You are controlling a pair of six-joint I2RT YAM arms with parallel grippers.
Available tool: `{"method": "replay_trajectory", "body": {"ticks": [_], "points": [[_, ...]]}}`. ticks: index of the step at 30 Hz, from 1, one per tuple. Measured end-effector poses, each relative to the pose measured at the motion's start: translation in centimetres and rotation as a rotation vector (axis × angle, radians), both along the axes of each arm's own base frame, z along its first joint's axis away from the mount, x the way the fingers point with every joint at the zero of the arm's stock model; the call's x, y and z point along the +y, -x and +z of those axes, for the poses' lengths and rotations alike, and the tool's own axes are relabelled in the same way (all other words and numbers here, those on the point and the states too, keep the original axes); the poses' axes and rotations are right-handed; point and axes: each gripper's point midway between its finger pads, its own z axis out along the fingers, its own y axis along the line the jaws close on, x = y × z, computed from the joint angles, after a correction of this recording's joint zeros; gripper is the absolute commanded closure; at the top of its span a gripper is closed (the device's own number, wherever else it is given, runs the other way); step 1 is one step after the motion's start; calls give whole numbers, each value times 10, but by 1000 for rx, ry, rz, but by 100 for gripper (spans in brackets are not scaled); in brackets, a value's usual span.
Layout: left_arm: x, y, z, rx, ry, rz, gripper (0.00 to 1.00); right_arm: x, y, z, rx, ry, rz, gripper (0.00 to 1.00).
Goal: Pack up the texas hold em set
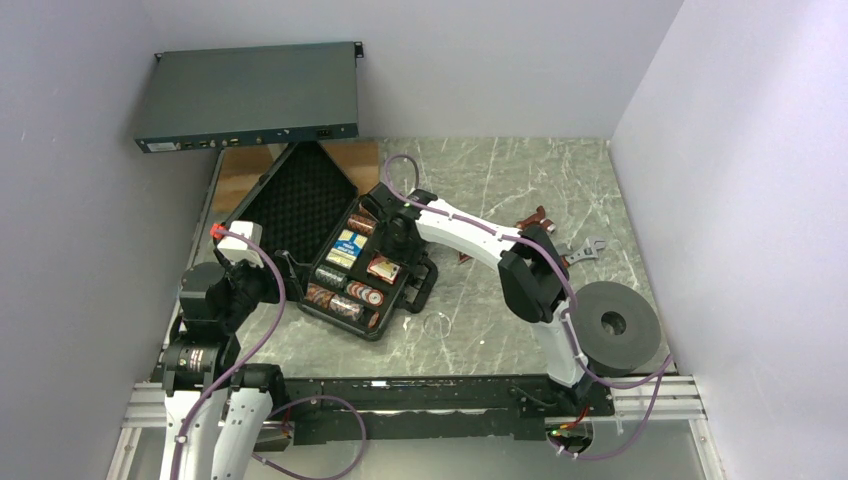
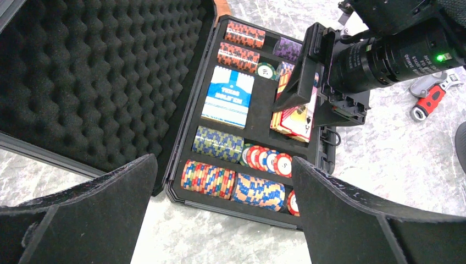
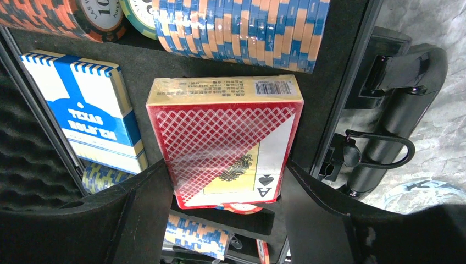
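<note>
Right gripper: jaws drawn narrow onto the red card box, over the open case on the counter's left half, toward the far-left corner. The box appears to overlie the middle card compartment.

In case, card boxes lie between chip rolls.
</note>
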Motion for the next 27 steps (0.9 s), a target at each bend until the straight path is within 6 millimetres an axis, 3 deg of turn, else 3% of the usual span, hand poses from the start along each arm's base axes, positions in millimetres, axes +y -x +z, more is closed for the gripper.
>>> {"method": "replay_trajectory", "body": {"ticks": [27], "points": [[1, 0, 0, 0, -2, 6, 1, 4, 11, -3, 26, 21, 23, 100]]}}
